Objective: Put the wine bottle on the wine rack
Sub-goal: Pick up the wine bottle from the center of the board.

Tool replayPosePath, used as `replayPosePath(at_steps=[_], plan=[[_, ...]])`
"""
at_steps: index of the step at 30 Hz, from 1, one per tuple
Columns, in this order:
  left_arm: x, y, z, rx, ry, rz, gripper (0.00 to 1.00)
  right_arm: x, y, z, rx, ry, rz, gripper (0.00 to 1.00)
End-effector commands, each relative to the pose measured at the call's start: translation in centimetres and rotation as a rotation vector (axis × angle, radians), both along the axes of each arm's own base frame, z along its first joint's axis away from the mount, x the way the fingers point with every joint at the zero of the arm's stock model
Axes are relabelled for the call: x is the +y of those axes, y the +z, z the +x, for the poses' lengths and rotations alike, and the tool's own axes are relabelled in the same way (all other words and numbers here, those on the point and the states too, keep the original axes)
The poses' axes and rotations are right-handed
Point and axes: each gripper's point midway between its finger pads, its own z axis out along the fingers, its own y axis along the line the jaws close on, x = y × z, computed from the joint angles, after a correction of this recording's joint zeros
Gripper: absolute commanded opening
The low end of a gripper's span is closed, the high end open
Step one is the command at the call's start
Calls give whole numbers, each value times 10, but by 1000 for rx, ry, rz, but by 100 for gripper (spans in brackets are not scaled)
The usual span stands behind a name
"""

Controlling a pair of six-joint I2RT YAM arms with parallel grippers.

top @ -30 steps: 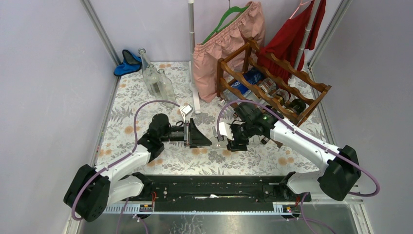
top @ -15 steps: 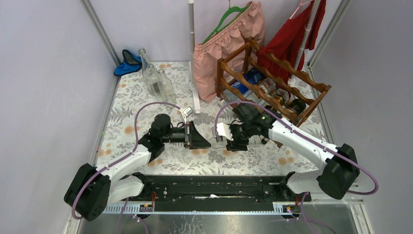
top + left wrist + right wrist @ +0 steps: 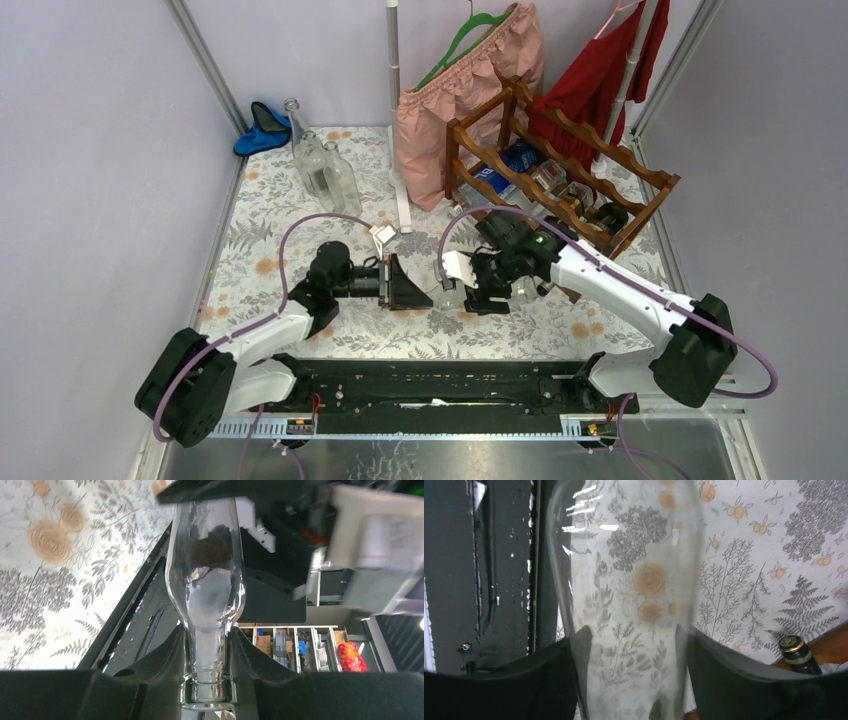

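A clear glass wine bottle (image 3: 447, 292) lies level between my two grippers, low over the flowered table. My left gripper (image 3: 420, 293) is shut on its neck; in the left wrist view the neck and lip (image 3: 207, 685) sit pinched between the dark fingers (image 3: 160, 675) of the left gripper (image 3: 207, 680). My right gripper (image 3: 472, 292) is letting go of the wide body. Through the glass (image 3: 624, 580) in the right wrist view, being let go by the right gripper (image 3: 631, 655), I see the tablecloth pattern. The reddish-brown wine rack (image 3: 560, 170) stands behind the right arm.
Three clear bottles (image 3: 322, 165) stand at the back left beside a blue item (image 3: 262, 130). A pink skirt (image 3: 450, 100) and a red garment (image 3: 600, 80) hang by the rack. Dark bottles lie in the rack, one capped top (image 3: 796, 650) showing close to my right gripper.
My left gripper has closed onto the bottle's neck. The left arm shifted a little nearer and the right gripper eased slightly left, letting go of the body.
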Motion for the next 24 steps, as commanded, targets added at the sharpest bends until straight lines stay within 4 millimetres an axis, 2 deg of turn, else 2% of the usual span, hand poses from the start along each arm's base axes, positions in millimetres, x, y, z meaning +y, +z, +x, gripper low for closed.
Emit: replayPosePath(at_steps=[1,6,10,12,14,19,21,24], plan=[[3,-4,-11,-18,-26,-60,0,28,53,8,-27,-44,171,84],[6,-2,-15,-31,-19,-90,0,31,82,0,-2,-61,221,99],[9,7,-18,-23,8,-146,0,29,117,-12,14,-36,265,100],[11,12,-19,-18,19,-176,0,28,142,-14,6,-41,304,100],[10,17,-18,-24,43,-198,0,27,167,-8,-14,-83,357,100],[-2,38,-7,-54,129,-269,0,10,234,29,-103,-281,516,100],[-5,47,-3,-49,166,-309,0,2,251,38,-152,-330,556,100],[-12,56,4,-60,212,-344,0,-7,264,45,-194,-379,587,100]])
